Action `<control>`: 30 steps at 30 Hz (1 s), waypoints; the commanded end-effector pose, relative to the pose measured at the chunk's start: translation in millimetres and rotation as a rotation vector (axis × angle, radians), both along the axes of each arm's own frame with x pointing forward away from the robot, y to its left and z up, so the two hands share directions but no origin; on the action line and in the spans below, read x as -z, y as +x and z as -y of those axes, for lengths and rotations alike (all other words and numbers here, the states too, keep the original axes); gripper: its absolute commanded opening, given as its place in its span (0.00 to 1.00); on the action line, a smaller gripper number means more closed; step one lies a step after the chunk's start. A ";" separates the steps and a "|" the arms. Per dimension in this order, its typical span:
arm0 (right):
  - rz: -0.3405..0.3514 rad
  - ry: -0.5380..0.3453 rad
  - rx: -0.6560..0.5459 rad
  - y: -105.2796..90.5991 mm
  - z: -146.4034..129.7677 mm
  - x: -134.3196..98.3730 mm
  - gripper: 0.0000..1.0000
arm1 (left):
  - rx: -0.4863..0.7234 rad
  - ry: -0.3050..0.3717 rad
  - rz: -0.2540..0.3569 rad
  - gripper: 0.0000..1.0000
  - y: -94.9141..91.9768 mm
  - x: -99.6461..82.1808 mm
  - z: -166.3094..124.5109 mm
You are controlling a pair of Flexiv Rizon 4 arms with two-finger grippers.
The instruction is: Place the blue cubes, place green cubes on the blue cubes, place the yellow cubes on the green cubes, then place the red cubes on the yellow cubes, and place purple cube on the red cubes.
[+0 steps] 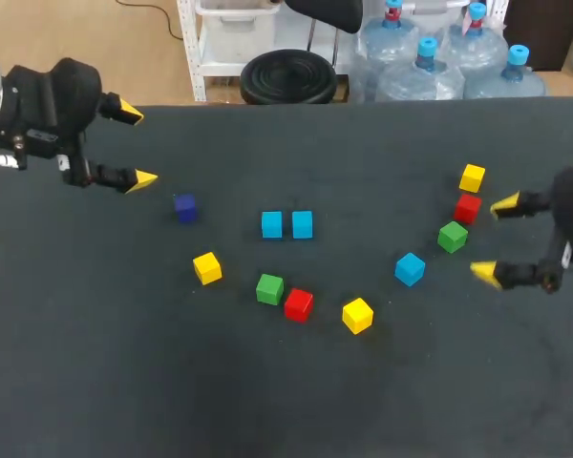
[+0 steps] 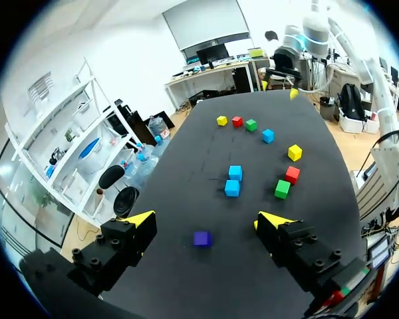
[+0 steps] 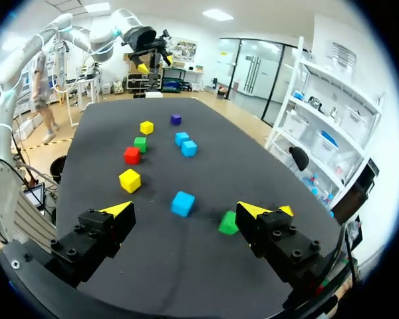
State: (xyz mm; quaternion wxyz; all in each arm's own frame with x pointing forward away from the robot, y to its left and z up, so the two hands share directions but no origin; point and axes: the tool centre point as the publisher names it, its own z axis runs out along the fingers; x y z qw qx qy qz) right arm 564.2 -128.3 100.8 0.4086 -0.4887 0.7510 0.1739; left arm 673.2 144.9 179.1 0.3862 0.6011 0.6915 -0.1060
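Purple cube (image 1: 184,207) sits on the dark table (image 1: 95,363), seen from above, at about four o'clock from the left gripper (image 1: 135,145), whose fingers are spread apart and hold nothing. The right gripper (image 1: 495,239) is also spread wide, with a green cube (image 1: 452,237) near at nine o'clock, untouched.

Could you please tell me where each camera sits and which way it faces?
Head view: fixed above and behind the robot, looking down on the table; left gripper at its left, right gripper at its right.
Left wrist view: on the left wrist, looking across the table toward the right gripper; own gripper open, purple cube just ahead.
Right wrist view: on the right wrist, facing back toward the left gripper; own gripper open, blue cube just ahead.
Shared: both wrist views show the two blue cubes mid-table.
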 end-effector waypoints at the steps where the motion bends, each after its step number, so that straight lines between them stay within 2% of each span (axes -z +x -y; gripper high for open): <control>1: 0.043 -0.010 0.063 0.5 -12.3 19.3 1.00 | 0.004 -0.007 0.006 1.00 -1.2 0.8 -2.0; 11: 0.003 -0.015 0.019 2.1 -31.3 37.2 1.00 | 0.004 -0.007 0.006 1.00 -1.2 0.8 -2.0; 18: -0.040 -0.014 -0.006 5.5 -45.6 58.9 1.00 | 0.004 -0.007 0.006 1.00 -1.2 0.8 -2.0; 27: -0.040 -0.005 0.027 14.0 -57.7 76.2 1.00 | 0.004 -0.007 0.006 1.00 -1.2 0.8 -2.0; 30: -0.053 0.030 0.065 15.8 -61.8 82.3 1.00 | 0.004 -0.007 0.006 1.00 -1.2 0.8 -2.0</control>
